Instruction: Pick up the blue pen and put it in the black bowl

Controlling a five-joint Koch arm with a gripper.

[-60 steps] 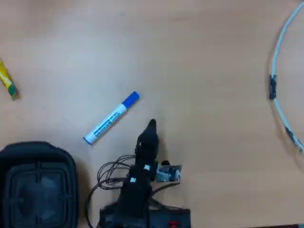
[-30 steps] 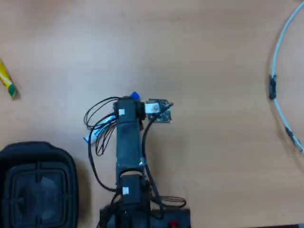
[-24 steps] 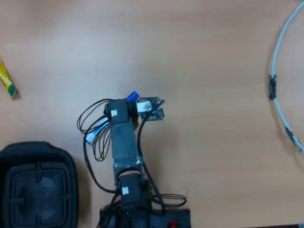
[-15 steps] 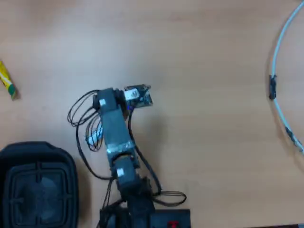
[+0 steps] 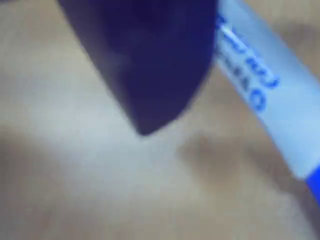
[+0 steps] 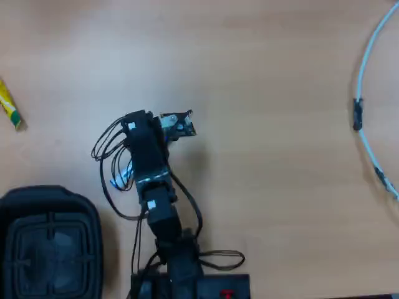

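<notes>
one blue pen (image 5: pixel 260 85), one black bowl (image 6: pixel 47 243)

The table (image 6: pixel 268 93) is showing a matt, pale wood-grain finish. The pen (image 5: pixel 280 95) is looking like smooth white plastic, the bowl (image 6: pixel 47 246) matt black.

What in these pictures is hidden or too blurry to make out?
- White-barrelled marker with blue printing: overhead view, the black arm covers all but one end.
- Gripper: wrist view, one blurred dark jaw shows; open or shut unclear.
- Black rounded-square bowl: cut off at the overhead view's edge.
- Yellow-and-green stick: cut off likewise.
</notes>
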